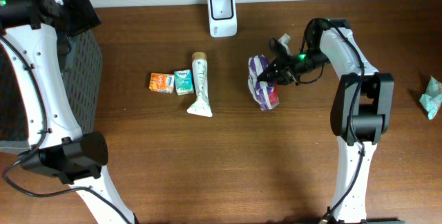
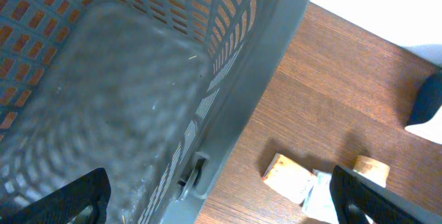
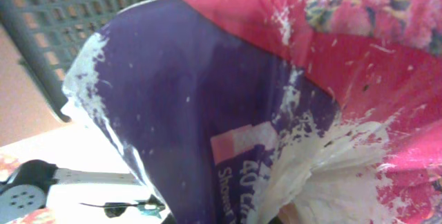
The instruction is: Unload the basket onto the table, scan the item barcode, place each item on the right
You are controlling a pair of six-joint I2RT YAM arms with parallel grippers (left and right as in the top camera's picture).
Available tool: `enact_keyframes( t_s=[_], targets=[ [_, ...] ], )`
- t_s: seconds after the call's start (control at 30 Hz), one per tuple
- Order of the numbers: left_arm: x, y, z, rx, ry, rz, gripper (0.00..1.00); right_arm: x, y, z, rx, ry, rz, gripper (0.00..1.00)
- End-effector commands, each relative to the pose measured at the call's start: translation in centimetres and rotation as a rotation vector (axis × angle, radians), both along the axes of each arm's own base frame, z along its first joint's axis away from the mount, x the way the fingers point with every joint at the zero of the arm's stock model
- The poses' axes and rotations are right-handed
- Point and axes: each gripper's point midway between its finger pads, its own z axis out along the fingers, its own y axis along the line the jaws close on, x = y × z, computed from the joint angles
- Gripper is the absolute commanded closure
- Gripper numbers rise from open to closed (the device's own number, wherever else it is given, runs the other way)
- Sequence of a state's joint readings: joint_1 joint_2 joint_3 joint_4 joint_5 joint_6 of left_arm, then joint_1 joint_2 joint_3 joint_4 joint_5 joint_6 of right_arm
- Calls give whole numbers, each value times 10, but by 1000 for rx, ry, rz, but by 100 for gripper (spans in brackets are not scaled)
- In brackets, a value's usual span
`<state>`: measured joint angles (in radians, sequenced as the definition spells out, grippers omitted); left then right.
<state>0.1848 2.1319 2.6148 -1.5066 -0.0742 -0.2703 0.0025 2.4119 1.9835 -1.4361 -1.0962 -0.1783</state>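
Note:
The item is a crinkled purple and pink packet point(image 1: 263, 89) held up just right of the table's centre, and it fills the right wrist view point(image 3: 228, 99). My right gripper point(image 1: 277, 72) sits at the packet's upper right edge, shut on its bunched plastic; its own fingers are hidden behind the packet in the wrist view. The white barcode scanner point(image 1: 222, 5) stands at the back edge, up and to the left of the packet. At the far left my left gripper point(image 2: 221, 207) hangs open and empty over the rim of a grey basket point(image 2: 138, 79).
Left of centre lie an orange box point(image 1: 161, 82), a teal packet point(image 1: 183, 81) and a white tube point(image 1: 199, 86). The grey basket point(image 1: 79, 79) takes up the far left. A teal crumpled item point(image 1: 431, 96) lies at the right edge.

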Motion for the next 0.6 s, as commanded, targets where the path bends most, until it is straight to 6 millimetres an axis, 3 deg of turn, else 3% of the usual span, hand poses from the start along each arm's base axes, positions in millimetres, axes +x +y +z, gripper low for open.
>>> enact_keyframes(
  t_s=[0.0,0.03,0.1,0.13,0.2,0.27,0.33,0.37,0.4,0.47,0.57],
  targets=[
    [-1,2,4,-7,-13,7,1,0,18,19,68,-38,13,96],
    [-1,2,4,-7,-13,7,1,-5,13,-4,-78,-40,58,86],
    [-1,2,4,-7,-13,7,1,-4,-2,-19,-187,-16,49,84],
    [-1,2,4,-7,-13,7,1,-2,-19,-29,-263,-20,43,80],
    [-1,2,4,-7,-13,7,1,3,-55,-40,-394,23,-13,57],
    [-1,2,4,-7,-13,7,1,12,-82,-27,-436,10,-58,50],
    [-1,2,4,-7,-13,7,1,26,-122,7,-563,-47,-103,36],
    [-1,2,4,-7,-13,7,1,28,-133,21,-611,-70,-113,28],
    [-1,2,4,-7,-13,7,1,30,-149,41,-695,-108,-122,14],
    [-1,2,4,-7,-13,7,1,25,-167,42,-810,-102,-107,1],
    [-1,2,4,-7,-13,7,1,19,-176,34,-858,-60,-108,1]
  ],
)
